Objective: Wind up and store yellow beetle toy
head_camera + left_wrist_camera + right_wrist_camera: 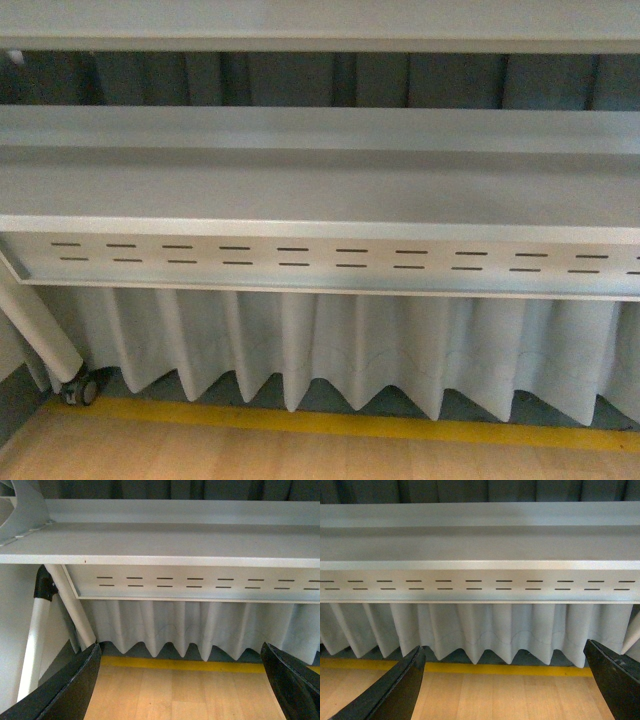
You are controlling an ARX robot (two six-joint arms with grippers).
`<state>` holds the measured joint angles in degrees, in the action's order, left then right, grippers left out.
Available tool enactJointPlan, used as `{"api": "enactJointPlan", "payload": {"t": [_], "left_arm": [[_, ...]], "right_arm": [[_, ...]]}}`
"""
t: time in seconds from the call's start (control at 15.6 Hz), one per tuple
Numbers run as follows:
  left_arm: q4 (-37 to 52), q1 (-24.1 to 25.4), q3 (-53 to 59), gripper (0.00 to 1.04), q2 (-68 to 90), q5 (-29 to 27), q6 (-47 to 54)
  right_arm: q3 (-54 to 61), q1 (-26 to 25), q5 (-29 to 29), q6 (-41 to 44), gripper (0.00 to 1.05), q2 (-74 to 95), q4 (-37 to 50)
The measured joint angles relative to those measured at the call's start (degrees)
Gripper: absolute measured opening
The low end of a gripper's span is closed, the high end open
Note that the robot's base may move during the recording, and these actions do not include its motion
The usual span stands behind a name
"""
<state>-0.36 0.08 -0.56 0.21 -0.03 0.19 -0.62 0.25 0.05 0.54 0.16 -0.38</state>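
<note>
The yellow beetle toy is out of view in every frame. In the left wrist view my left gripper [182,680] is open, its black fingers [75,685] spread wide with only wooden floor between them. My right gripper [505,682] in the right wrist view is open too, with its dark fingers [395,687] far apart and nothing held. Neither arm shows in the front view.
A grey table [320,190] with a slotted metal rail [320,258] runs across ahead, with a pleated white curtain [350,350] hanging behind. A yellow line [320,422] edges the wooden floor [300,455]. A white table leg [70,605] and a caster wheel [80,387] stand at the left.
</note>
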Motion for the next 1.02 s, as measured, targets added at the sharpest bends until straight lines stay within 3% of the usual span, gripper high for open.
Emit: {"api": "enactJointPlan", "payload": {"t": [1.02], "left_arm": [[0.09,0.0,0.0,0.98,0.0,0.0,0.0]], "right_arm": [[0.0,0.0,-0.02,0.0,0.98,0.0,0.11]]}}
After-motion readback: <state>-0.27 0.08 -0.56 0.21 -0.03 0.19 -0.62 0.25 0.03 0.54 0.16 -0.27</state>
